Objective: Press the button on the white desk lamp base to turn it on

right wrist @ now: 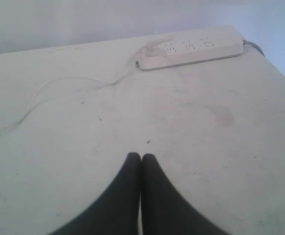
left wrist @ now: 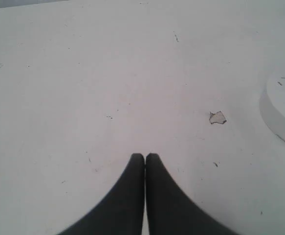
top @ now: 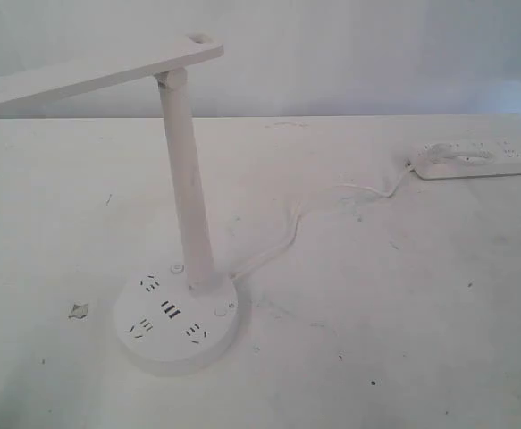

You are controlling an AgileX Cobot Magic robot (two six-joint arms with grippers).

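Note:
The white desk lamp [top: 184,170] stands on the white table, its slim pole rising to a long flat bar head [top: 90,76] that reaches left. Its round white base [top: 178,322] carries dark socket holes, USB slots and small round buttons [top: 221,313]. An edge of that base [left wrist: 281,110] shows in the left wrist view. My left gripper [left wrist: 144,156] is shut and empty over bare table, apart from the base. My right gripper [right wrist: 141,156] is shut and empty too, over bare table. Neither gripper appears in the exterior view.
A long white power strip [top: 479,159] lies at the table's far right, also seen as the power strip [right wrist: 191,49] in the right wrist view. A thin white cord [top: 287,232] runs from it to the lamp. A small chipped patch [top: 79,311] marks the table left of the base.

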